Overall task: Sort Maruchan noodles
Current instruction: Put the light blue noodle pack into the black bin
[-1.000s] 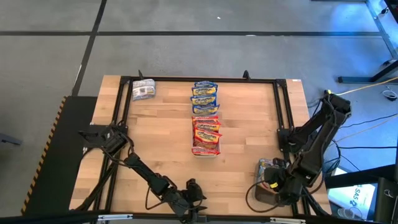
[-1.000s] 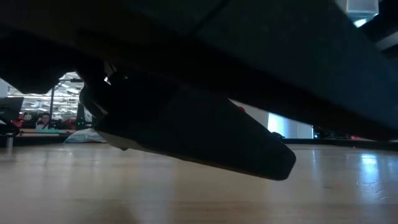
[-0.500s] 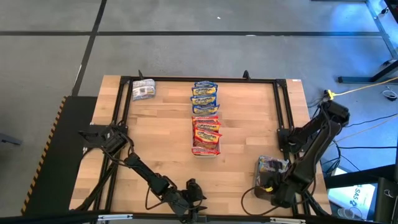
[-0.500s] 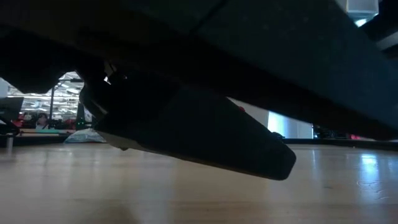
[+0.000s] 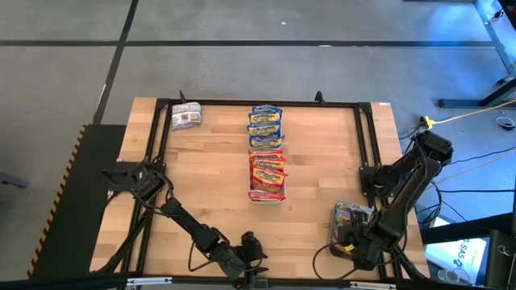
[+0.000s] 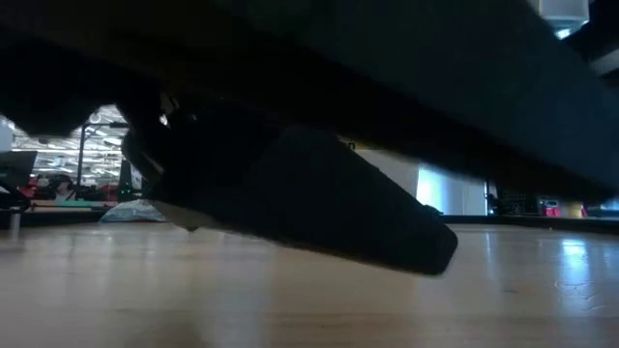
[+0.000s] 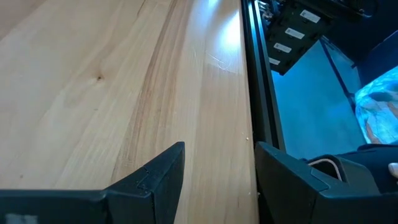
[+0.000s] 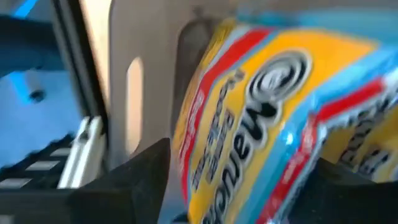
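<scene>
Maruchan noodles: blue-yellow packet [image 8: 267, 118] at my right gripper [image 5: 348, 239], lower right of high view. Light, crinkly, slick film, brittle block inside; take by short edge, gentle squeeze. Right jaws stand parted around it, just opened on the way down, prob. to grip it. Sorted stacks mid-table: blue [image 5: 265, 125], red [image 5: 267, 174]. Left gripper [image 7: 217, 174] parted, empty, bottom centre.

Overhead, table-level and two wrist cameras share the table [image 5: 218, 185].
</scene>
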Controlling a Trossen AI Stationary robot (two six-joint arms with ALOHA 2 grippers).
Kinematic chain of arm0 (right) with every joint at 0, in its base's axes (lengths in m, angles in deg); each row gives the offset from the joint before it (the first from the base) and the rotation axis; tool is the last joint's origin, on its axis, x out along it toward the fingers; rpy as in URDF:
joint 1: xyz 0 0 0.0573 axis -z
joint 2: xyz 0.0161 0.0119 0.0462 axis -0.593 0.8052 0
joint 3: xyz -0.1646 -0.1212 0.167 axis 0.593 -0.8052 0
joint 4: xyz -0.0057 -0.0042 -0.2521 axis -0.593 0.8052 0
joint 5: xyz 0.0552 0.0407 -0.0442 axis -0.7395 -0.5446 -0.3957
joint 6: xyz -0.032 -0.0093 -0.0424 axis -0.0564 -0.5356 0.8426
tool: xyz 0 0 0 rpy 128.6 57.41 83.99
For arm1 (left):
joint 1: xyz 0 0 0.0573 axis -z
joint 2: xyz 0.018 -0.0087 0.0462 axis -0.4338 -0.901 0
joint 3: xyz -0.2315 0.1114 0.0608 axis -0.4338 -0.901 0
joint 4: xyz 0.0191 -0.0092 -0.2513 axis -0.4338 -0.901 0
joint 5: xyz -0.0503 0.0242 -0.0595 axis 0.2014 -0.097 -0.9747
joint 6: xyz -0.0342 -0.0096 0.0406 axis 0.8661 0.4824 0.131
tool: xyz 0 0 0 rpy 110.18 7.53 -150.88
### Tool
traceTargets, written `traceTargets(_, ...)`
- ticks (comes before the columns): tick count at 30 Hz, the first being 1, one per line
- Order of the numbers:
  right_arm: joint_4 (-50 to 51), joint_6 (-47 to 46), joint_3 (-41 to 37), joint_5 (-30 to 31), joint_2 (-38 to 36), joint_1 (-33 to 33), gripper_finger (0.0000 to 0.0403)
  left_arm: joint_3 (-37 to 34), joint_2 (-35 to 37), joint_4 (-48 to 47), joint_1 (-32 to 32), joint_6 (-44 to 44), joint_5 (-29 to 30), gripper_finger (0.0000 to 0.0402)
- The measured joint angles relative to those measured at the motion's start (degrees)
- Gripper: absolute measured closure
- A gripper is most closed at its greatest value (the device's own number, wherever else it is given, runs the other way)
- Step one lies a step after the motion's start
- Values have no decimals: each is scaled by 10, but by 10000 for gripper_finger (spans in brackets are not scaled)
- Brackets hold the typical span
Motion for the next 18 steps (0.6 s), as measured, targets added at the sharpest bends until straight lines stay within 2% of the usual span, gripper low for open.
traceTargets(2,1,-10,0,-28,-7,7,151,0,2,-1,0,1,-1,211)
traceTargets(6,8,-11,0,-29,-30,19,148,0,18,-17,0,4,-1,211)
traceTargets(11,28,-4,0,5,-38,22,165,0,43,-58,0,10,1,211)
traceTargets(18,54,36,-2,57,-25,21,194,0,44,-65,0,12,2,211)
